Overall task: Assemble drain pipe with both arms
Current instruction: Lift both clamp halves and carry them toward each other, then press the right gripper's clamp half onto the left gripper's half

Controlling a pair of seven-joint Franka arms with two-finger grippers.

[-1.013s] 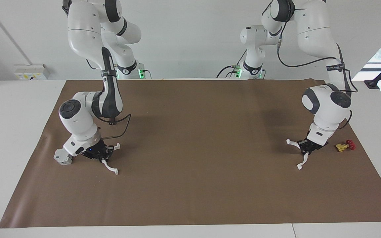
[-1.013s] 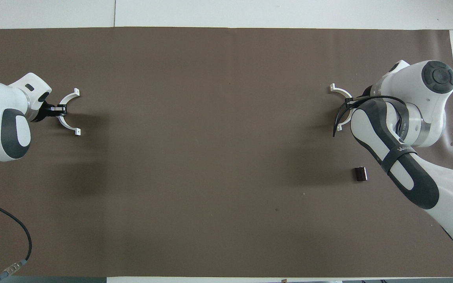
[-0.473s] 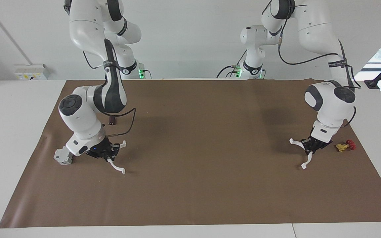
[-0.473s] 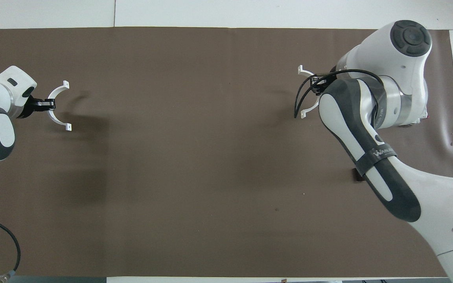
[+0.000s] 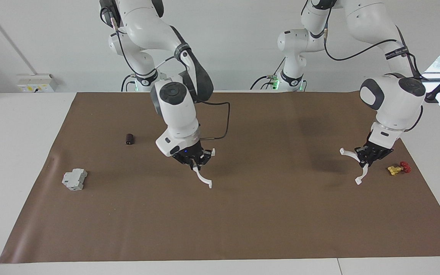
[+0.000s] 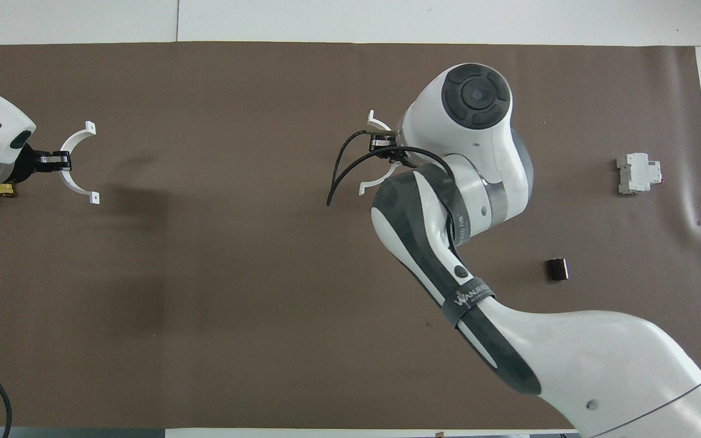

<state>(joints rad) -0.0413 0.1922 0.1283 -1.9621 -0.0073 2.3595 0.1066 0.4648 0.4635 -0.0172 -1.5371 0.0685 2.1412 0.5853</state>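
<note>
The drain pipe is in two white half-ring arcs, one in each gripper, far apart. My right gripper [image 5: 195, 159] is shut on one arc [image 5: 201, 177] and holds it in the air over the middle of the brown mat; in the overhead view this gripper [image 6: 381, 141] and its arc [image 6: 378, 181] are partly covered by the wrist. My left gripper [image 5: 369, 154] is shut on the other arc [image 5: 362, 173], held above the mat at the left arm's end; it also shows in the overhead view [image 6: 52, 161] with its arc [image 6: 73, 182].
A grey boxy block [image 5: 74, 179] [image 6: 636, 173] and a small dark cylinder [image 5: 129, 139] [image 6: 558, 269] lie at the right arm's end. A small yellow and red piece [image 5: 397, 168] lies beside the left gripper. The brown mat [image 5: 243, 229] covers the table.
My right arm has lifted and carried its arc from beside the grey block to over the middle of the mat. My left gripper has risen a little with its arc.
</note>
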